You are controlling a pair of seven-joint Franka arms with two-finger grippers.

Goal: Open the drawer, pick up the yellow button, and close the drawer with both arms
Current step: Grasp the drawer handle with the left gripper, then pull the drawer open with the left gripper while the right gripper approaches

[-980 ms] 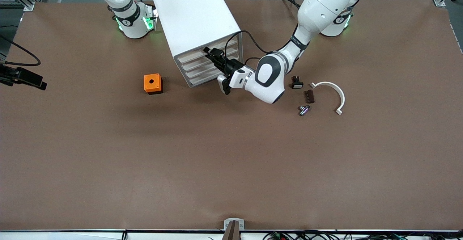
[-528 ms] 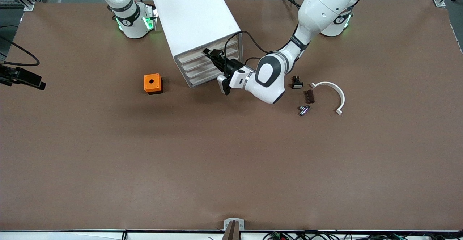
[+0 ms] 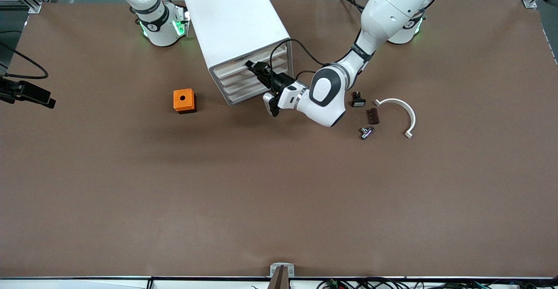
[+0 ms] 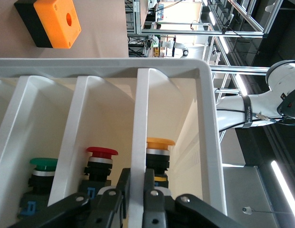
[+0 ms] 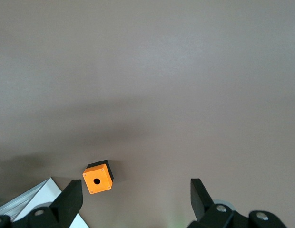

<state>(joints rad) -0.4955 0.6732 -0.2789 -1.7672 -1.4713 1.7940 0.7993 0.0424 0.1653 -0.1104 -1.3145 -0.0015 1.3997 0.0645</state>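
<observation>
Just past left hand (image 4: 133,199) in drawer (image 4: 204,118), button (image 4: 158,154)

Orange cube (image 3: 184,100) on the brown table (image 3: 261,193); white curved bracket (image 3: 399,112); red-capped (image 4: 101,164) and green-capped (image 4: 42,173) buttons

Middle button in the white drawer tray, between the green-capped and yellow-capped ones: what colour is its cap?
Red; the red-capped button shows best in the left wrist view.
</observation>
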